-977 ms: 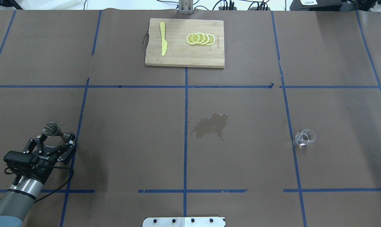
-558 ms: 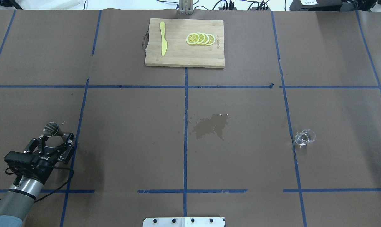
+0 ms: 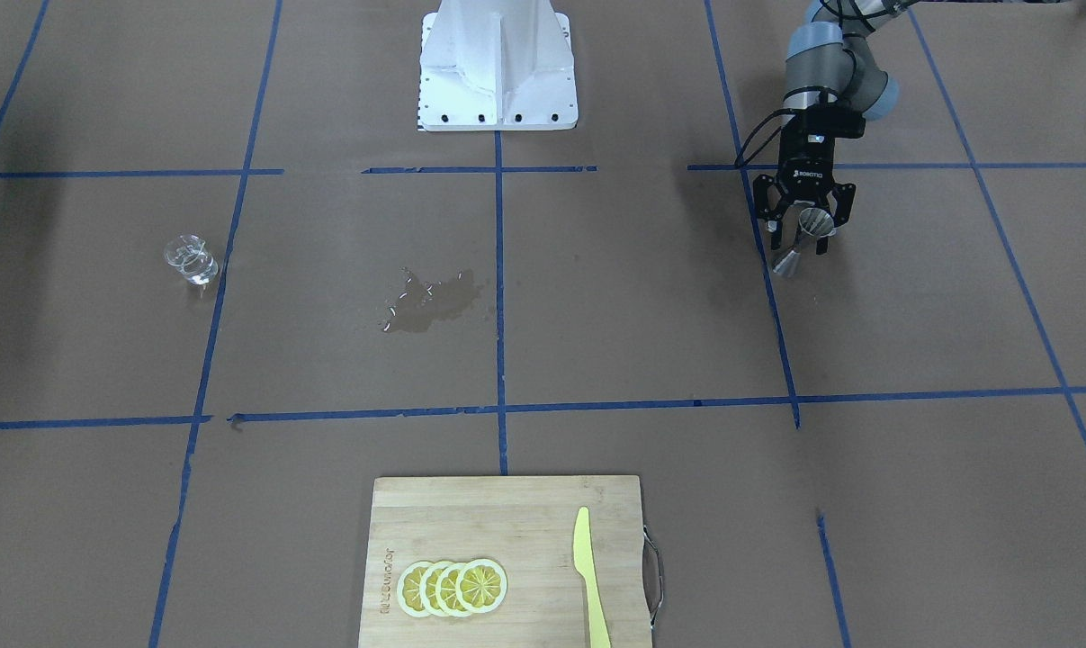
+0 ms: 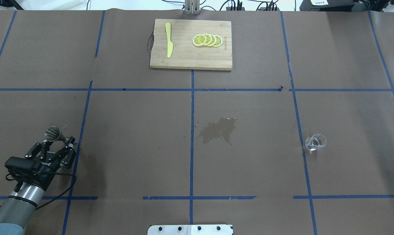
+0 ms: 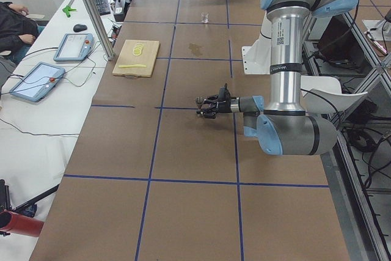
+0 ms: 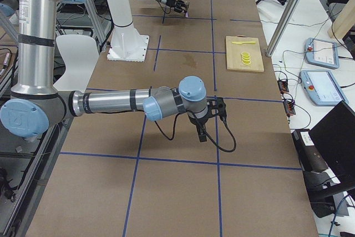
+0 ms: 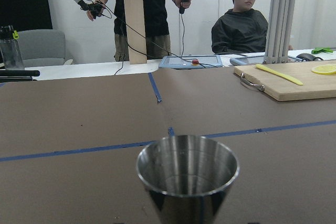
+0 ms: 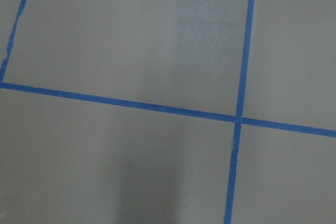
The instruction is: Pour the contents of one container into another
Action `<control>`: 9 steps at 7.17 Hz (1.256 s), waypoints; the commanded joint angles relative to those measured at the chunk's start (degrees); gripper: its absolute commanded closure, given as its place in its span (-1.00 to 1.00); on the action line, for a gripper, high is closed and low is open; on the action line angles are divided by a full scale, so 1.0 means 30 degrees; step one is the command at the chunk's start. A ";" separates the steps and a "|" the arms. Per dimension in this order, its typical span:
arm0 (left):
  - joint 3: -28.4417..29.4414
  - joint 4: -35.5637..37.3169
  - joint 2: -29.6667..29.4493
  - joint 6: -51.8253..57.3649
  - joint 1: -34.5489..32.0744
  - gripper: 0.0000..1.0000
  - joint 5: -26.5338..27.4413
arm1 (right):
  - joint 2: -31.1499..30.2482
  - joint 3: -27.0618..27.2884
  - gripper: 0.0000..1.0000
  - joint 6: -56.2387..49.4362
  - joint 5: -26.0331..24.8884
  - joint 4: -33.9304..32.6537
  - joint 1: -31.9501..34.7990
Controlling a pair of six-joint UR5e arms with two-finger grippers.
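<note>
The steel jigger (image 4: pixel 52 133) stands upright on the table at the robot's near left, also in the front view (image 3: pixel 793 256). My left gripper (image 4: pixel 58 141) (image 3: pixel 802 236) is closing, its fingers still apart on either side of the jigger's lower part without gripping it. The left wrist view shows the jigger's open cup (image 7: pixel 187 174) close in front. The clear glass beaker (image 4: pixel 315 142) (image 3: pixel 191 259) stands alone at the right. My right gripper (image 6: pixel 201 126) shows only in the exterior right view; it is open.
A wet spill (image 4: pixel 218 130) darkens the table's middle. A wooden cutting board (image 4: pixel 183 58) with a yellow knife (image 4: pixel 168 40) and lemon slices (image 4: pixel 207 40) lies at the far edge. People (image 7: pixel 244 17) are beyond the table's far side.
My left gripper has drawn back a little toward the robot, starting to close. The jigger and the beaker have not moved.
</note>
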 commanded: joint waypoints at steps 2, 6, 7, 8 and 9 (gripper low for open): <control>-0.0041 -0.0263 0.0017 0.0030 0.0000 -0.29 -0.0389 | -0.0009 0.0010 -1.00 0.0000 0.0000 0.0000 0.0000; -0.0012 -0.0235 0.0017 0.0031 -0.0380 -0.30 -0.0772 | 0.0020 -0.0019 -1.00 0.0000 -0.0029 0.0000 0.0000; -0.0041 -0.0235 0.0017 0.0031 -0.0526 -0.30 -0.1005 | 0.0020 -0.0019 -1.00 0.0000 -0.0029 0.0000 0.0000; -0.0012 -0.0235 0.0017 0.0031 -0.0585 -0.29 -0.1036 | 0.0020 -0.0019 -1.00 0.0000 -0.0029 0.0000 0.0000; -0.0012 -0.0235 0.0017 0.0031 -0.0586 -0.04 -0.1008 | 0.0020 -0.0019 -1.00 0.0000 -0.0029 0.0000 0.0000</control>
